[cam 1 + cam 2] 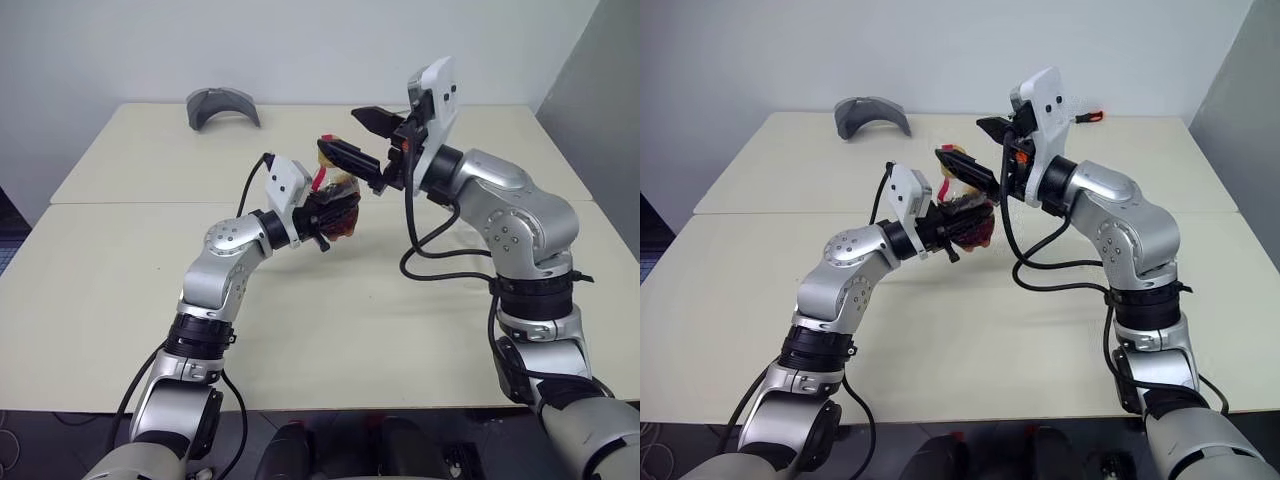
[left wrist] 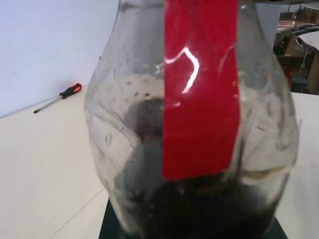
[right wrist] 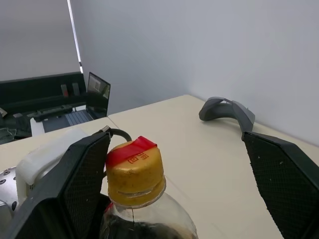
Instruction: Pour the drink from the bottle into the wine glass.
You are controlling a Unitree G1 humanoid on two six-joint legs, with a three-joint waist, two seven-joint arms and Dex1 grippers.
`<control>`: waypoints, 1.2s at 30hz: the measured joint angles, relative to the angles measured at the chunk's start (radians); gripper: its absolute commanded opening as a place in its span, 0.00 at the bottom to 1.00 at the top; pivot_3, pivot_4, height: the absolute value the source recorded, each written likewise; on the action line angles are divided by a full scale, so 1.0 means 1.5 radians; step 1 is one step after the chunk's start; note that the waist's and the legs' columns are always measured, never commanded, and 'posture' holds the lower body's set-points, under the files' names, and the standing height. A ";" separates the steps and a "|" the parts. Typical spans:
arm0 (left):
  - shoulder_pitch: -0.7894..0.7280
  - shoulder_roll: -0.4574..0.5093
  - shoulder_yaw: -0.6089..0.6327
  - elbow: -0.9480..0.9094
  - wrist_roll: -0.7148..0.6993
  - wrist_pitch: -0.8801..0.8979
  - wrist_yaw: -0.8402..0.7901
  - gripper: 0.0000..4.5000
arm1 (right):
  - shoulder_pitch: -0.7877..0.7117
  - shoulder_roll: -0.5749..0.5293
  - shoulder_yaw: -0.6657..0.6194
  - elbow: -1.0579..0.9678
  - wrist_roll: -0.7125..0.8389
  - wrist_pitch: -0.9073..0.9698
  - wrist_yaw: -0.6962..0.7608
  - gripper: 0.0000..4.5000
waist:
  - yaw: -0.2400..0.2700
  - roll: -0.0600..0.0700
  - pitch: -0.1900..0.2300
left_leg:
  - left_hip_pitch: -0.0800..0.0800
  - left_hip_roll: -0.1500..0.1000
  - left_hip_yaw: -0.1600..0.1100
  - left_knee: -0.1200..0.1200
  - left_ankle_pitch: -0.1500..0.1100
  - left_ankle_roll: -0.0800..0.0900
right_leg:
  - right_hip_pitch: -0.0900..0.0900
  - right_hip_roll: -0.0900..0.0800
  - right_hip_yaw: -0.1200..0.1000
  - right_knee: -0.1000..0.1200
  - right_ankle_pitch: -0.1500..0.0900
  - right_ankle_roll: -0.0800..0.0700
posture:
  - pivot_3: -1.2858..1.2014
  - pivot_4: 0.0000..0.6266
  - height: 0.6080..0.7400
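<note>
My table [image 1: 120, 300] is pale cream, two tops pushed together with a seam across, against a plain white wall. A grey curved piece [image 1: 222, 106] lies at the far left edge. My left gripper [image 1: 335, 212] is clamped on the bottle [image 1: 342, 196], held above the middle of the table, dark drink [image 2: 199, 209] pooled low in it. Its yellow cap [image 3: 135, 172] sits between the wide-spread fingers of my right gripper [image 1: 362, 138]. A screwdriver [image 1: 1092, 117] lies far right.

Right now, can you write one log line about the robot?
left gripper: shut on bottle | right gripper: open around yellow cap | cap: on
</note>
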 measured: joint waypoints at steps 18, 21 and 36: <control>-0.001 0.000 0.000 -0.002 0.000 0.011 0.002 0.17 | 0.001 -0.025 0.006 0.026 -0.003 -0.023 0.039 1.00 | 0.000 0.000 0.000 | 0.000 0.000 0.000 0.000 0.000 0.000 | 0.000 0.000 0.000 0.000 0.000 0.000 | 0.52 0.24 1.00; -0.002 0.000 -0.001 -0.002 0.000 0.015 0.002 0.17 | 0.001 -0.031 0.007 0.028 -0.002 -0.025 0.042 1.00 | 0.000 0.000 0.000 | 0.000 0.000 0.000 0.000 0.000 0.000 | 0.000 0.000 0.000 0.000 0.000 0.000 | 0.52 0.24 1.00; -0.002 0.006 0.014 0.000 -0.001 0.022 -0.001 0.16 | 0.058 -0.131 -0.054 0.049 -0.027 -0.028 0.031 1.00 | -0.001 0.000 0.000 | 0.000 0.000 0.000 0.000 0.000 0.000 | 0.000 0.000 0.000 0.000 0.000 0.000 | 0.52 0.24 1.00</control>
